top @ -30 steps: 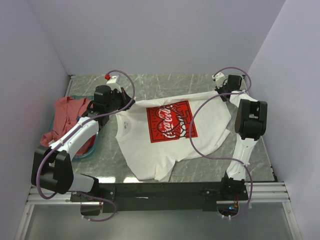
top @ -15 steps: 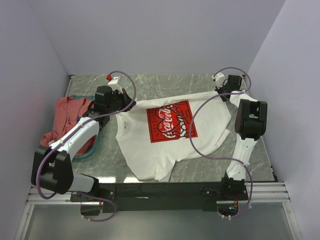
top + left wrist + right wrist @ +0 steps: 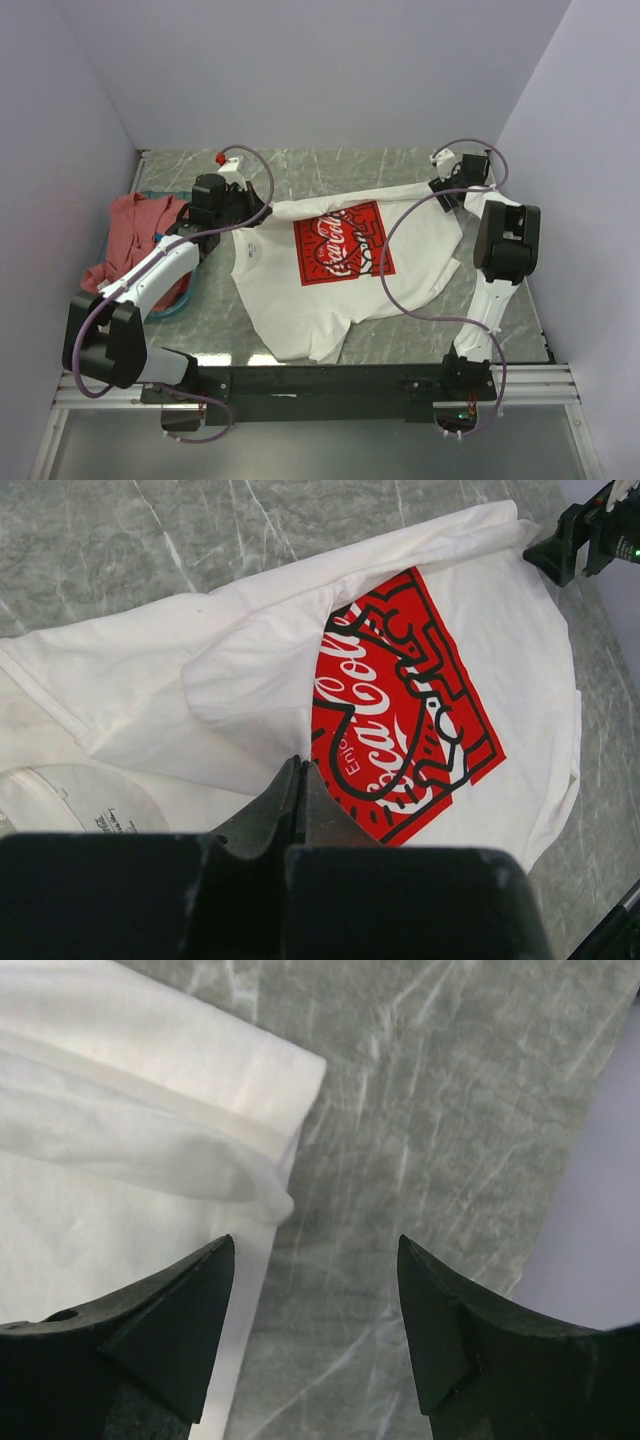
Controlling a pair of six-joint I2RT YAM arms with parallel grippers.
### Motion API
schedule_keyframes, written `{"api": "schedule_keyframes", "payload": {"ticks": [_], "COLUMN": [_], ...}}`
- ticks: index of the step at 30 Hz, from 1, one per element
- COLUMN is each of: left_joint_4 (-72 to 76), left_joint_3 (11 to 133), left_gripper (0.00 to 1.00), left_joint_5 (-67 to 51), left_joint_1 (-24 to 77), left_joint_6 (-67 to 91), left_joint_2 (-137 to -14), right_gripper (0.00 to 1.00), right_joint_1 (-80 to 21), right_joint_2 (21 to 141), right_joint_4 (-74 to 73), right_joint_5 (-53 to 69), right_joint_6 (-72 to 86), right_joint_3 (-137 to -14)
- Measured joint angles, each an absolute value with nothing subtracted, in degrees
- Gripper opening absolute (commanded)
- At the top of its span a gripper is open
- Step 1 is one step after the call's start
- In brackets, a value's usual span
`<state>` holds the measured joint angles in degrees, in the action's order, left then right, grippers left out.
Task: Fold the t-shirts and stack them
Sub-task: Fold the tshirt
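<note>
— The marbled surface is walled on three sides; the white t-shirt is spread centrally.

— The salmon t-shirt is heaped in the basket at nine o'clock. The left end effector is closed, and the right end effector is parted.

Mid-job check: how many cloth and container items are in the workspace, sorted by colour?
white t-shirt: 1
salmon-red t-shirt: 1
teal basket: 1
Total: 3

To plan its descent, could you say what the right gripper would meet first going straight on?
Likely the bare table, right beside the white t-shirt, though depth is unclear.
</note>
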<state>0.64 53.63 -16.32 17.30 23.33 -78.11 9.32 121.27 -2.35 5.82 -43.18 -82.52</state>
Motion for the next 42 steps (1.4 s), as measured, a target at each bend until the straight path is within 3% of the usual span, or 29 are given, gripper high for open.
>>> {"api": "schedule_keyframes", "payload": {"ticks": [8, 23, 42], "left_joint_4": [0.5, -0.9, -3.2], "left_joint_3": [53.6, 52.7, 51.7], "left_gripper": [0.0, 0.0, 0.0], "left_joint_5": [-17.2, -18.4, -18.5], "left_joint_1": [17.3, 18.3, 21.3], "left_joint_6": [22.9, 21.4, 21.6], "left_joint_2": [-78.1, -78.0, -77.1], "right_gripper": [0.76, 0.71, 0.71], "right_joint_1": [12.7, 13.8, 13.8], "right_joint_2": [116.9, 114.1, 114.6], "right_joint_4": [-6.5, -16.1, -18.6], "right_joint_5": [11.4, 26.9, 29.3], "right_joint_6": [-42.5, -30.1, -28.3], "right_joint_3": [-81.8, -86.4, -86.6]}}
